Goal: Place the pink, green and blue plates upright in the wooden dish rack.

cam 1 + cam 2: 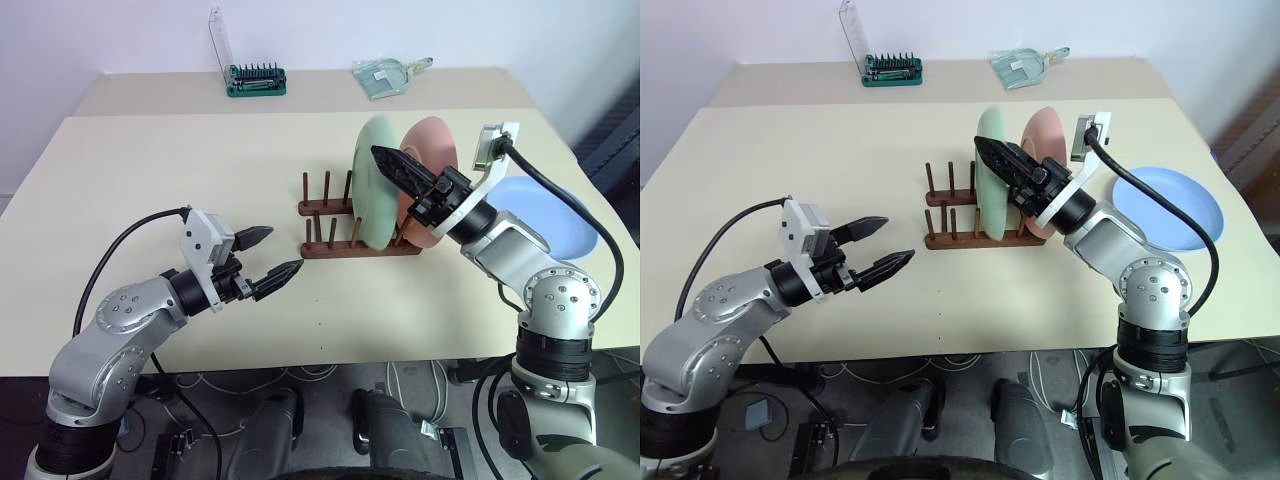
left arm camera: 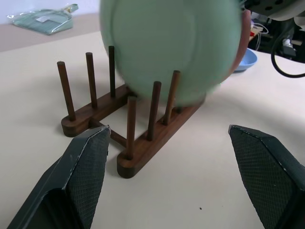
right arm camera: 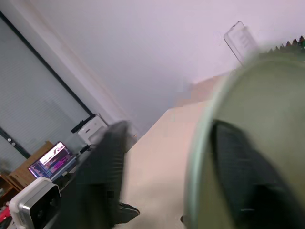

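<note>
The wooden dish rack (image 1: 352, 222) sat mid-table, somewhat toward the right edge. The green plate (image 1: 375, 182) stood upright between its pegs, and the pink plate (image 1: 432, 160) stood upright just behind it at the rack's right end (the two rims looked close, contact unclear). The blue plate (image 1: 1170, 205) lay flat on the table (image 1: 180, 180) near the right edge, well apart from the rack.

The right gripper (image 1: 392, 165) was at the green plate's upper rim, fingers spread, one on each side of the rim; whether they touched the plate could not be told. The left gripper (image 1: 272, 256) hovered over the table toward the near edge, left of the rack, fingers spread wide and holding nothing.

A green bit case (image 1: 256, 80) and a clear bag (image 1: 385, 76) sat by the far edge.
</note>
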Robot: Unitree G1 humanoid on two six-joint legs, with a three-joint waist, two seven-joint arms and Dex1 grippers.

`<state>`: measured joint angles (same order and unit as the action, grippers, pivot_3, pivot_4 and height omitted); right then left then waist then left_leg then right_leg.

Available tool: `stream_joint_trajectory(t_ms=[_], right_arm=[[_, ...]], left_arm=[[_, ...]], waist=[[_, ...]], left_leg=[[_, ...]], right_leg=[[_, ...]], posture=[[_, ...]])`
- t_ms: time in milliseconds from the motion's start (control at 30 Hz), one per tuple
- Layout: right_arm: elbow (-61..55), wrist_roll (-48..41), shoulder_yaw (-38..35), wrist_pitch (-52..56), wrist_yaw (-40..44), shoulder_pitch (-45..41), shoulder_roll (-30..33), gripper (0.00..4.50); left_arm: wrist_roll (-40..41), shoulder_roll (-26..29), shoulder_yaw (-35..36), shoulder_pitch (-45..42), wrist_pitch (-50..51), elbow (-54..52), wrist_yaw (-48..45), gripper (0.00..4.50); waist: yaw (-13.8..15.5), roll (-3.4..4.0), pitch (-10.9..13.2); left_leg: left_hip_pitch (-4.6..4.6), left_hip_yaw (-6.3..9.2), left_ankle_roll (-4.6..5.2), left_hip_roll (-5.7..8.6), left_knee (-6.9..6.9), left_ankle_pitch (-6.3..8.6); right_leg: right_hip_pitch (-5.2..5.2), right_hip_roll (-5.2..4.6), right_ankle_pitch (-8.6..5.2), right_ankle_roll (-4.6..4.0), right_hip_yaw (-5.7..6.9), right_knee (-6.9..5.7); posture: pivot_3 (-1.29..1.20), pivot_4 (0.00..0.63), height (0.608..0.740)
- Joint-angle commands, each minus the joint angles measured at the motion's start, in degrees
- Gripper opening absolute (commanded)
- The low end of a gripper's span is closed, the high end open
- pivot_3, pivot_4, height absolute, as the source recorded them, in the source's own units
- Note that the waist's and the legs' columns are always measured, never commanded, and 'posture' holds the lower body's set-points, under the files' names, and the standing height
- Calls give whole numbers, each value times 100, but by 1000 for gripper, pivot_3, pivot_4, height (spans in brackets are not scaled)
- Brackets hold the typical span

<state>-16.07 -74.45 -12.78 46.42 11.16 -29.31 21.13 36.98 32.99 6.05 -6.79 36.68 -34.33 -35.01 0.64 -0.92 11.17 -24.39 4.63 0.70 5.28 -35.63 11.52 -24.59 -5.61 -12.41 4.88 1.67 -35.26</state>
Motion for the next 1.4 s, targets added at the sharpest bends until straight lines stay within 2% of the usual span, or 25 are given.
stream_joint_trajectory(t_ms=[33, 433, 600, 700, 800, 967, 1100, 1200, 1333, 1367, 1400], right_arm=[[-203, 10, -51, -24, -24, -58, 48, 4470], [-423, 265, -53, -44, 166, -233, 391, 4470], [-753, 755, -57, -164, 838, -380, 1109, 4470], [-532, 1225, -382, -402, 1231, -394, 1711, 4470], [-35, 1586, -912, -626, 1620, -319, 2358, 3648], [580, 2232, -1431, -957, 2077, -65, 3024, 1123], [1057, 2625, -1809, -1176, 2377, 266, 3291, 1123], [1721, 3338, -1858, -1506, 2599, 853, 3534, 2076], [2077, 4646, -1111, -2364, 3067, 1707, 3859, 4065], [2189, 4909, -922, -2524, 3125, 1786, 3919, 4427], [2324, 5127, -766, -2641, 3162, 1805, 3958, 4427]], left_arm=[[54, -30, 24, -19, -153, -113, -49, 4103], [47, -41, 5, -34, -169, -82, -94, 4103], [24, -64, -21, -54, -174, -71, -112, 4103], [39, -73, -42, -56, -166, -75, -128, 4103], [67, -81, -103, -70, -152, -73, -165, 4103], [76, -125, -218, -161, -149, 11, -216, 4103], [63, -153, -320, -267, -144, 81, -272, 4103], [54, -159, -398, -375, -143, 166, -354, 4103], [55, -141, -433, -423, -133, 203, -421, 4103], [58, -138, -440, -430, -128, 208, -433, 4103], [60, -138, -448, -429, -127, 204, -439, 4103]], waist=[[1, 0, 0], [0, 0, 0], [9, 6, 4], [17, 5, 3], [34, 5, 4], [8, 5, 4], [14, 7, 3], [48, 7, 2], [21, 12, 0], [6, 14, 1], [-17, 25, -1]], left_leg=[[0, 0, 0, 0, 0, 0], [-1, 0, 0, 0, 2, 0], [-3, -2, 0, 0, 3, 0], [-3, -2, 0, -1, 5, 0], [-8, -4, 1, 0, 0, 0], [-7, -11, 6, -3, 1, 3], [-6, -17, 7, -9, 0, 3], [-6, -17, 7, -8, -6, 3], [-7, -23, 12, -6, -6, 5], [-6, -23, 12, -7, -6, 5], [-4, -24, 12, -8, -6, 5]], right_leg=[[0, 0, 0, 0, 0, 1], [0, 0, 0, 0, 0, 4], [0, -1, 0, 0, 2, 9], [2, -2, 0, 1, 4, 13], [4, -5, 0, 1, 5, 17], [7, -7, 0, 1, 6, 21], [6, -5, 1, -1, 5, 18], [11, -6, 1, -1, 6, 19], [12, -9, 1, -1, 6, 24], [12, -8, 1, -1, 6, 23], [12, -7, 1, -1, 5, 20]], posture=[[0, 150, 740], [0, 150, 740], [0, 150, 740], [0, 150, 740], [0, 150, 740], [0, 150, 740], [0, 150, 740], [0, 150, 740], [0, 150, 740], [0, 150, 740], [0, 150, 740]])
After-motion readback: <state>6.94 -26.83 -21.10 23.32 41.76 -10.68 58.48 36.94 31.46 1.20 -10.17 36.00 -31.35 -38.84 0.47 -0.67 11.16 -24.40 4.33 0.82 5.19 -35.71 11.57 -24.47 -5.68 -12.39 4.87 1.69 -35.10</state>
